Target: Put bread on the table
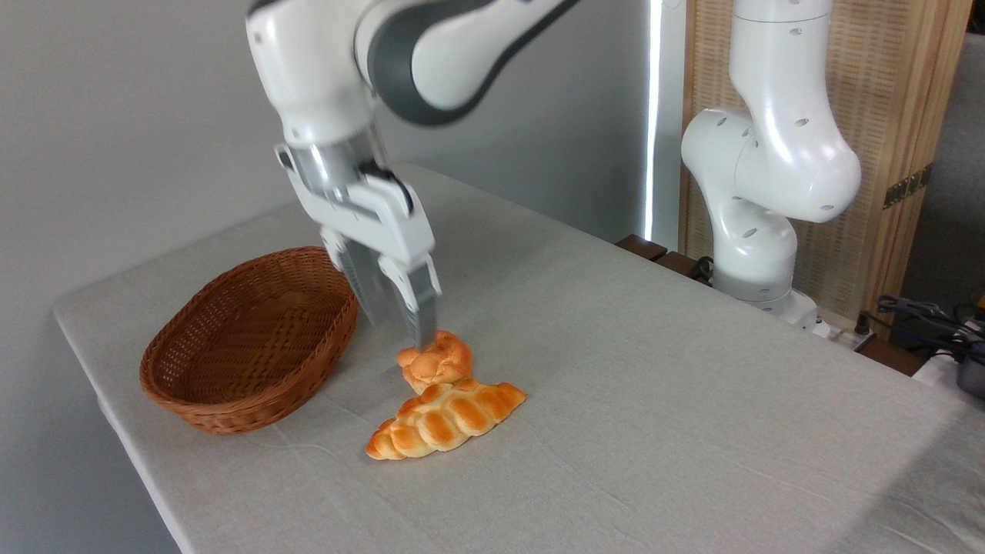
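Already the grey-beige bench (692, 400) carries nearly everything: at its left the brown wicker basket (250, 338) shows no bread inside, to its right lies the longer braided loaf (445, 420), and touching that loaf's far side sits the small knotted bun (436, 360), apparently resting on the cloth. Above the bun hangs the arm's tool (394, 319), fingers parted and released, the right fingertip just at the bun's top. By my judgement the placing is done, with only the withdrawal left.

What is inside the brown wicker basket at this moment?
Nothing shows inside the wicker basket: only its bare woven floor and far wall. The near wall hides a strip of the floor, so that part cannot be checked.
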Controlling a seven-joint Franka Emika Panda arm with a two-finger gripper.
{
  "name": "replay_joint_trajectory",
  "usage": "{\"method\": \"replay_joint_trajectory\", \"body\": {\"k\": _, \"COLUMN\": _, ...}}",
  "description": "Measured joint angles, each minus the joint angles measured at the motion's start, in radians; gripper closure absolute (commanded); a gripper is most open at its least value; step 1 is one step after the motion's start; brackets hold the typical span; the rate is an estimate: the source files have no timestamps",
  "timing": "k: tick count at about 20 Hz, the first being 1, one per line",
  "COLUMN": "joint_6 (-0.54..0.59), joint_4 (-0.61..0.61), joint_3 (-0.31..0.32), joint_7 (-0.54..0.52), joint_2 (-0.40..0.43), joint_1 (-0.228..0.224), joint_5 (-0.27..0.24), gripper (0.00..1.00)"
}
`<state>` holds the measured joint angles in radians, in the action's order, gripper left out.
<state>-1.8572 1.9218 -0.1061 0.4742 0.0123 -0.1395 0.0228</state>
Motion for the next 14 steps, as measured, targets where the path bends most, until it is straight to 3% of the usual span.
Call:
{"method": "replay_joint_trajectory", "body": {"k": 6, "joint_6": 0.085, "joint_4": -0.137, "joint_3": 0.023, "joint_7": 0.000, "joint_2": 0.075, "joint_1": 0.001, "joint_5": 0.000, "gripper": 0.00}}
{"method": "replay_joint_trajectory", "body": {"k": 11, "joint_6": 0.123, "joint_4": -0.139, "joint_3": 0.095, "joint_7": 0.004, "joint_2": 0.089, "joint_1": 0.003, "joint_5": -0.005, "gripper": 0.00}}
{"method": "replay_joint_trajectory", "body": {"k": 14, "joint_6": 0.130, "joint_4": -0.138, "joint_3": 0.135, "joint_7": 0.048, "joint_2": 0.085, "joint_1": 0.003, "joint_5": -0.043, "gripper": 0.00}}
